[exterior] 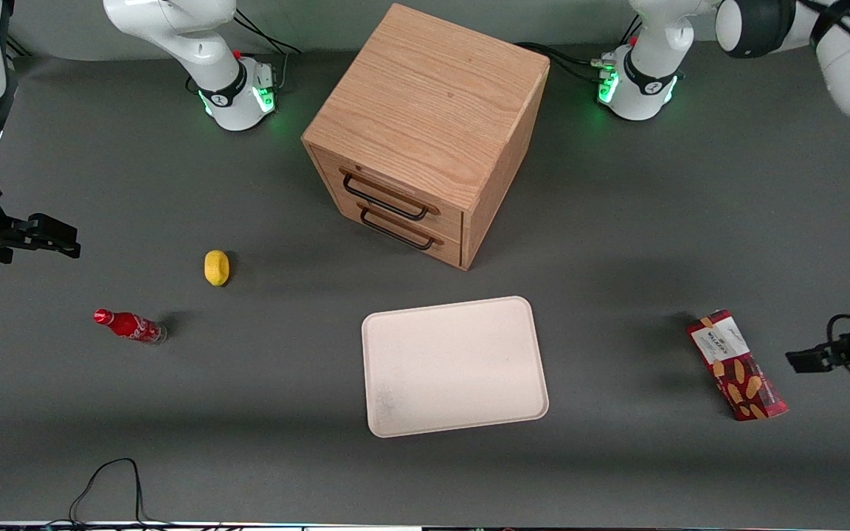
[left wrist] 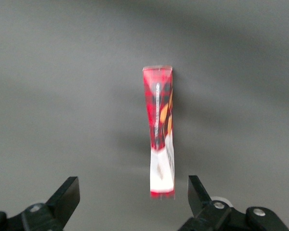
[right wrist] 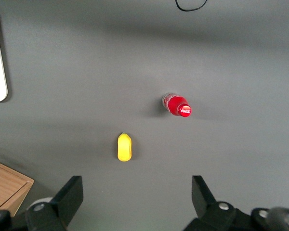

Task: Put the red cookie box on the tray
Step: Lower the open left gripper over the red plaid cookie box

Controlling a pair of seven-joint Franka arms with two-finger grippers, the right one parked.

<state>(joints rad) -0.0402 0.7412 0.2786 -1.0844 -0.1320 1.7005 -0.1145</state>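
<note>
The red cookie box (exterior: 736,364) stands on its long narrow side on the grey table toward the working arm's end, apart from the tray. It also shows in the left wrist view (left wrist: 160,132), lengthwise below the camera. The cream-white tray (exterior: 454,365) lies in front of the drawer cabinet, nearer the front camera, with nothing on it. My left gripper (exterior: 801,360) hangs above the table beside the box, toward the working arm's end. In its wrist view the gripper (left wrist: 132,190) is open and empty, and the box's white end lies between the fingers, close to one fingertip (left wrist: 195,187).
A wooden drawer cabinet (exterior: 425,133) stands at the table's middle. A yellow object (exterior: 216,267) and a small red soda bottle (exterior: 130,326) lie toward the parked arm's end. A black cable (exterior: 111,479) loops at the front edge.
</note>
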